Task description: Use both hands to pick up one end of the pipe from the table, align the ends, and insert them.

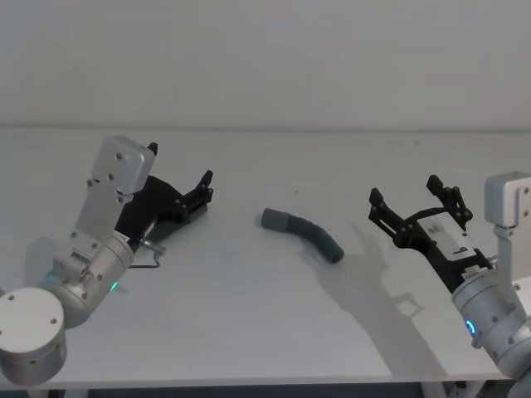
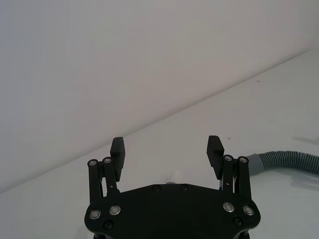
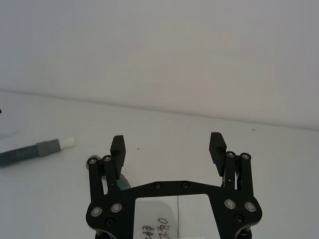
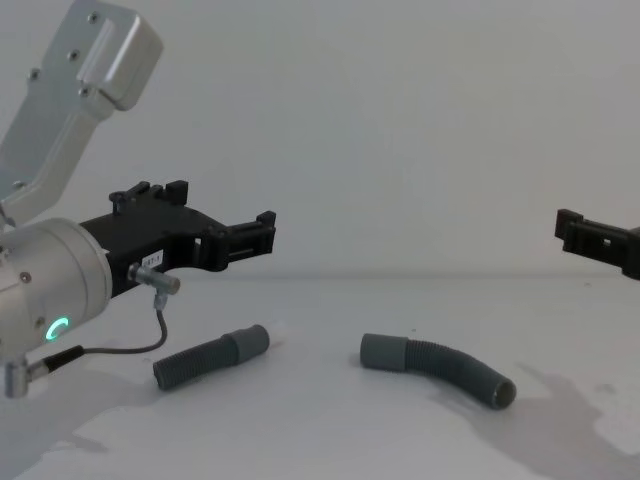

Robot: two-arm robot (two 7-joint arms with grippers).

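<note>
While the left hand and right hand hang open and empty, the short pipe piece lies beneath the left hand. The curved piece lies mid-way along the bench between them, its cuff toward the left edge.

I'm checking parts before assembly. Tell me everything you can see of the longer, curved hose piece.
The curved hose piece is dark grey, ribbed and plastic-looking, with a smooth cuff at its end toward the robot's left and an open mouth at the other. It lies flat, gently arched, mid-table, touching only the table. The left gripper and right gripper hover clear of it on either side, jaws open.
</note>
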